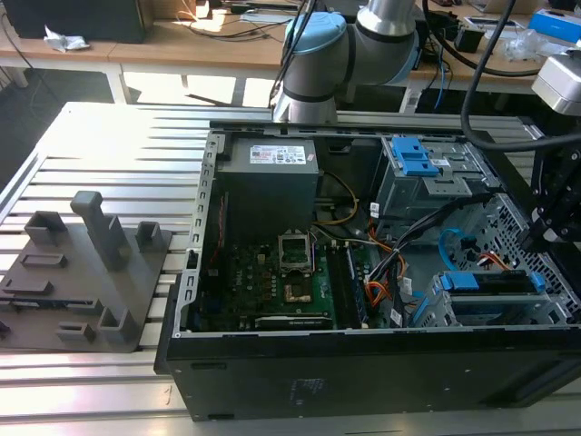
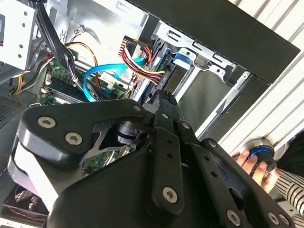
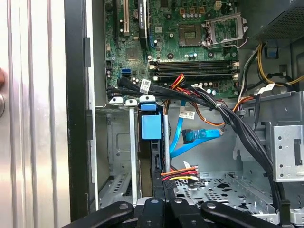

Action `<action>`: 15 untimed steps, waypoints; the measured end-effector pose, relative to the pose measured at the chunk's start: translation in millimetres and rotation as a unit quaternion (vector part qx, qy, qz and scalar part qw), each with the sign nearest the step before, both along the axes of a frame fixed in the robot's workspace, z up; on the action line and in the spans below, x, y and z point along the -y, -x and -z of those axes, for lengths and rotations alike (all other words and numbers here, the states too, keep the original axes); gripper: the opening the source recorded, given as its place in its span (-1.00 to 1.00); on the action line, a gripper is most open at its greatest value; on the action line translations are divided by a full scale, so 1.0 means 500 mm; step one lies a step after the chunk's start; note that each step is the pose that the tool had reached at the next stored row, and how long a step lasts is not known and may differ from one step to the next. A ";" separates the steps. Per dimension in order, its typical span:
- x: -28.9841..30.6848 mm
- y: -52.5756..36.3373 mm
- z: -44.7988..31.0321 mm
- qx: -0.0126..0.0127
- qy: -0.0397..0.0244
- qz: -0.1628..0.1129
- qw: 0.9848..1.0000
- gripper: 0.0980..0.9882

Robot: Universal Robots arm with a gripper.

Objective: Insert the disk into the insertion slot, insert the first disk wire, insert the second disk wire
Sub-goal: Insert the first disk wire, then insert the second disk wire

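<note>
Disk (image 1: pixel 490 282) lodged in slot (image 1: pixel 497 314), long axis along exterior view's left–right; tool (image 1: pixel 539 240) just off exterior view's right end; grip state: shut.

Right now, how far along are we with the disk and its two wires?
Done: the disk sits edge-on in the insertion slot. In hand: the gripper is at the disk's end, where the first disk wire arrives; whether its plug is seated is hidden. Left: the second disk wire hangs in a loop beside the disk, its plug apparently free.
</note>
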State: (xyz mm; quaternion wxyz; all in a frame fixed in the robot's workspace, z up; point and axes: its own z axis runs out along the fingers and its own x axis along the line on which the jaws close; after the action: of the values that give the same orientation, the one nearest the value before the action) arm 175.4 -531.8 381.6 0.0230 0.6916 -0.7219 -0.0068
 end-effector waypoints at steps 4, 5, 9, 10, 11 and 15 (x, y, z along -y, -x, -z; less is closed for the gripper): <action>0.000 0.000 -0.001 0.000 0.000 0.000 1.000 -0.98; 0.000 0.000 -0.001 0.000 0.000 0.000 1.000 -0.98; 0.000 0.000 -0.001 0.000 0.000 0.000 1.000 -0.98; 0.000 0.000 -0.001 0.000 0.000 0.000 1.000 -0.98; 0.000 0.000 -0.001 0.000 0.000 0.000 1.000 -0.98; 0.000 0.042 -0.001 0.000 0.000 0.000 1.000 -0.98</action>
State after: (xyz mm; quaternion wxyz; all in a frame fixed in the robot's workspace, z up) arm 154.4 -531.8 381.9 0.0229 0.6916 -0.7219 -0.0067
